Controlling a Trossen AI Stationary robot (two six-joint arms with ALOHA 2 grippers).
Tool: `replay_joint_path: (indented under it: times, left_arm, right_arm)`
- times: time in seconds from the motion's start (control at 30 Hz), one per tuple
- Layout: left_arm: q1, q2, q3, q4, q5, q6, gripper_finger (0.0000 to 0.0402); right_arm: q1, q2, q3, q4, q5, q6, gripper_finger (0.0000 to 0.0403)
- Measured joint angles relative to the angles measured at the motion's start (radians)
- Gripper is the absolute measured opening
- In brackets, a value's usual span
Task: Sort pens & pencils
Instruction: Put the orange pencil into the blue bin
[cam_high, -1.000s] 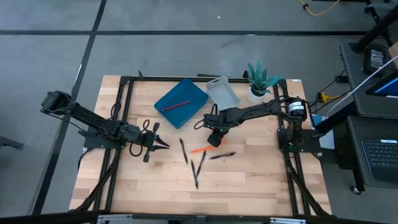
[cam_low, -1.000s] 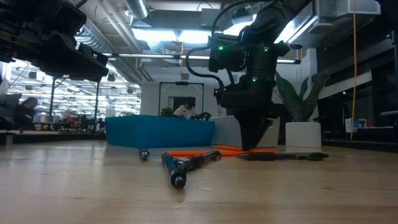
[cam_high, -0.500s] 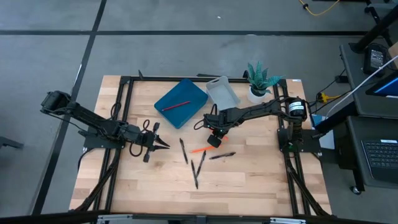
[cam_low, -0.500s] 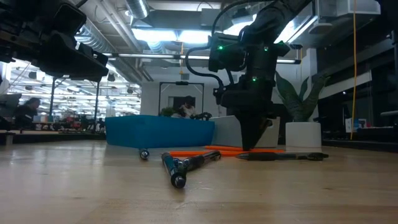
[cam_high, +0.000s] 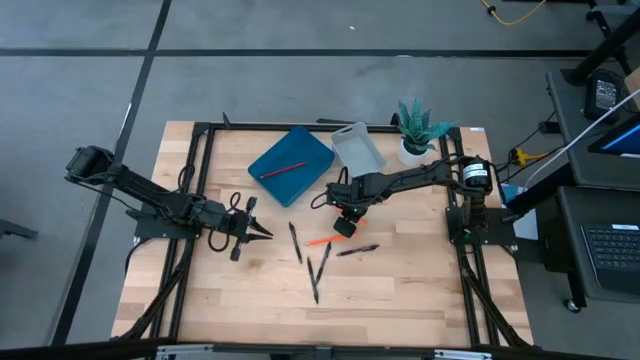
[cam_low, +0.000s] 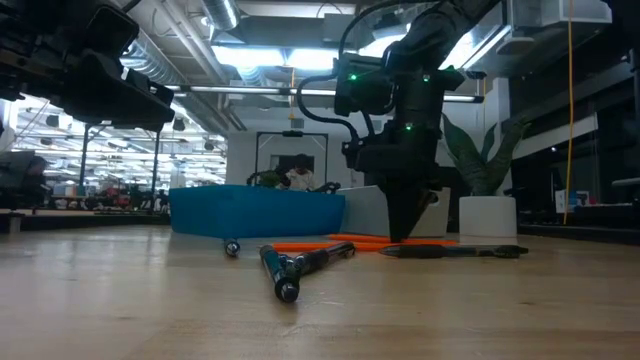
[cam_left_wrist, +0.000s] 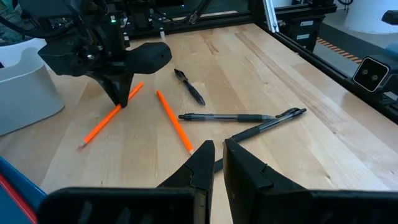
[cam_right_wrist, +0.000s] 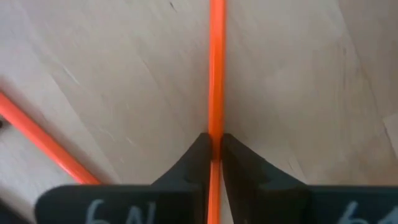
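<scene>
Right wrist view showed right gripper (cam_right_wrist: 213, 152) pinched on an orange pencil (cam_right_wrist: 216, 68) lying on the table (cam_right_wrist: 298, 74), second orange pencil (cam_right_wrist: 37, 140) beside it, black pens (cam_high: 318, 262) nearby mid-table, left gripper (cam_high: 262, 232) closed, empty, waiting apart.

pale wood table (cam_high: 400, 290) w/ grain, glossy orange pencil (cam_right_wrist: 216, 68)

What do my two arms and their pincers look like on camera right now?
Both arms are matte black with jointed links and looping black cables. The right pincer has tapered black fingers with faint handwritten marks below them, and green lights glow on its wrist. The left pincer has matching wedge-shaped black fingers.
</scene>
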Motion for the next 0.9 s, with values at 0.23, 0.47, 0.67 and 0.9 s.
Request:
replay_joint_path:
  times: [0.23,0.47,0.67,0.9]
  left_arm:
    - [0.000,0.000,0.000,0.000,0.000,0.000,0.0027]
    - [0.000,0.000,0.000,0.000,0.000,0.000,0.0027]
    - [0.000,0.000,0.000,0.000,0.000,0.000,0.0027]
    - [0.000,0.000,0.000,0.001,-0.014,0.001,0.0027]
  right_arm:
    - [0.004,0.008,0.100,-0.077,-0.027,-0.052,0.0035]
    - [0.001,0.007,0.175,-0.150,-0.018,-0.078,0.0035]
    - [0.001,0.006,0.253,-0.247,-0.015,-0.093,0.0035]
    - [0.001,0.004,0.368,-0.325,-0.012,-0.132,0.0035]
